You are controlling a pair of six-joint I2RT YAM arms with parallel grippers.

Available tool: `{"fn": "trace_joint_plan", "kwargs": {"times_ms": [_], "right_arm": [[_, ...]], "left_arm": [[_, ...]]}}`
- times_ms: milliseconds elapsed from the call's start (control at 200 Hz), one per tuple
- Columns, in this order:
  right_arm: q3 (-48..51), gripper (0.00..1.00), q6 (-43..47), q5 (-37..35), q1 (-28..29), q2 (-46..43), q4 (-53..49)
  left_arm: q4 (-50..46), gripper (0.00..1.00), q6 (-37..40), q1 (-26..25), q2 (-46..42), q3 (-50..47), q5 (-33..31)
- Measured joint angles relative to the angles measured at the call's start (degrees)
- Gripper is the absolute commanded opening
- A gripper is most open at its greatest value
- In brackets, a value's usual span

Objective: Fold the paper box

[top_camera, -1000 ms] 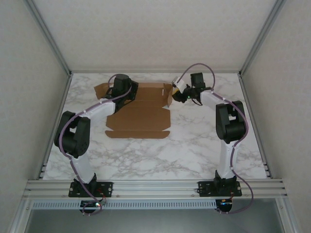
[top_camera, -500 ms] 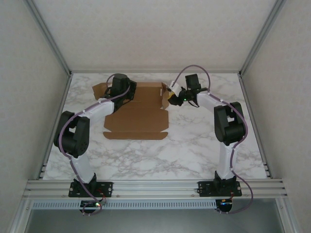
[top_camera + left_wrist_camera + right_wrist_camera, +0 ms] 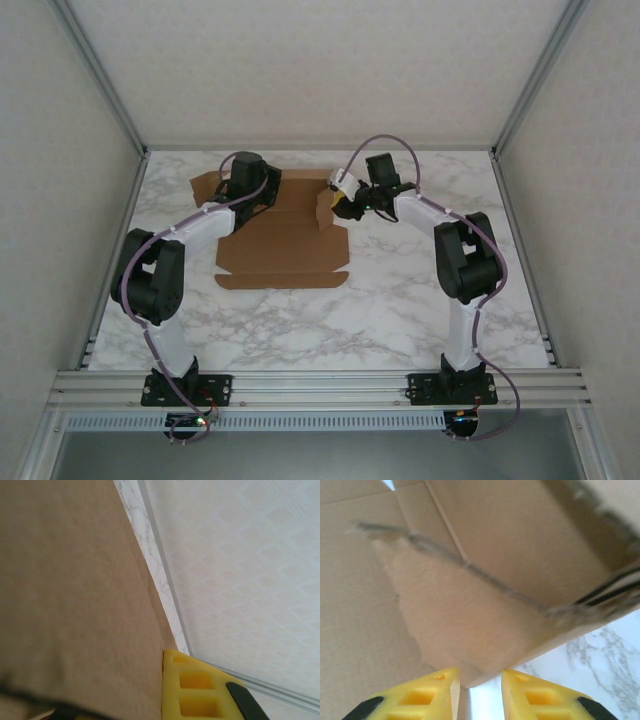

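The paper box (image 3: 285, 245) is partly folded, with its back panel raised and its side flap (image 3: 465, 625) standing up. The right gripper (image 3: 479, 677) is slightly parted, and the flap's corner sits at the mouth of the gap, unpinched. The left gripper (image 3: 247, 188) is closed, with cardboard against its finger (image 3: 192, 687); I cannot tell whether it pinches the cardboard.

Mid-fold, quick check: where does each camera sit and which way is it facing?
Top external: above and behind the bases, looking down on the table, both arms and the paper box.
Left wrist: on the left gripper, facing along the cardboard toward the enclosure wall; one yellow finger shows.
Right wrist: on the right gripper, facing the raised flap; both fingers show.
Shared: the paper box.
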State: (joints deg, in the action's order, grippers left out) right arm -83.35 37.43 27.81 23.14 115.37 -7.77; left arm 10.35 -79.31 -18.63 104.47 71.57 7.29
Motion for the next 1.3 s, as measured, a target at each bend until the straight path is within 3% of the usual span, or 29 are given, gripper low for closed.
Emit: {"fn": "trace_joint_plan", "kwargs": {"times_ms": [626, 1061, 1302], "right_arm": [[4.8, 0.32, -13.8, -13.9, 4.2, -0.7, 10.2], [6.0, 0.35, -23.1, -25.9, 7.5, -0.7, 13.5], [5.0, 0.30, -25.4, -28.7, 7.9, 1.0, 15.2]], "left_arm": [[5.8, 0.00, 1.1, -1.1, -5.1, -8.7, -2.2], [7.0, 0.00, 1.1, -1.5, -5.3, -9.4, -2.6], [6.6, 0.00, 0.6, -1.5, -5.1, -9.0, -2.6]]}}
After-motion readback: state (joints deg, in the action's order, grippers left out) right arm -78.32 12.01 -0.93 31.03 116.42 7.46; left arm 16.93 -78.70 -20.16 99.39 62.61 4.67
